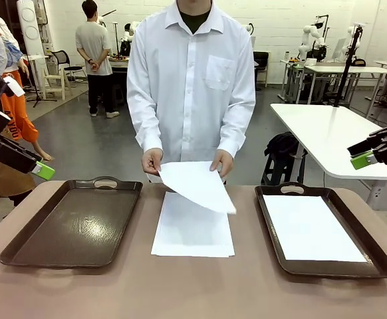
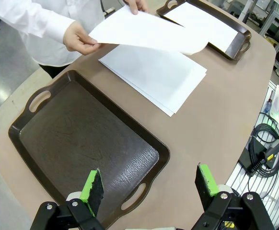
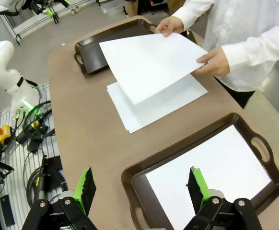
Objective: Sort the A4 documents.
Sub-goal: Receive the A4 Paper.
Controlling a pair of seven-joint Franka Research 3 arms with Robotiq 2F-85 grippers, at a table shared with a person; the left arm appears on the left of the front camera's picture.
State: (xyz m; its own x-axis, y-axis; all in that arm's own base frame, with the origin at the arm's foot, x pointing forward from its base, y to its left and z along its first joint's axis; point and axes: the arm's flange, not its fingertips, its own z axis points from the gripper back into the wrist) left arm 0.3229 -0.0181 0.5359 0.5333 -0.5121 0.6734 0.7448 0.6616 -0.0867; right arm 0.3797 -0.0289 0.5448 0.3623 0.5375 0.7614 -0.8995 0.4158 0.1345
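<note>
Black with green pads, the left claw hangs over the table's left end, above the left tray's near handle. Its jaws stand wide apart and grip nothing.

Under it lies the left tray. It is dark brown and glossy, with a fine leathery grain on its floor. It has a raised rim, rounded corners and a slot handle cut into each short end.

The table is matte tan-brown, with rounded edges.

At its middle a small stack of thin white A4 sheets lies flat on the bare top. The edges are slightly offset, so a lower sheet peeks out.

Just above the stack, a person in a white shirt holds the lifted sheet. The hand at picture left and the hand at picture right pinch its far edge. The sheet sags and curls toward the right, clear of the stack.

To the right sits the right tray, of the same dark brown make. The tray sheet lies flat inside it, narrower than the tray floor.

Above that tray's near end hangs the right claw. Its green-padded fingers are spread fully, touching neither paper nor tray.
</note>
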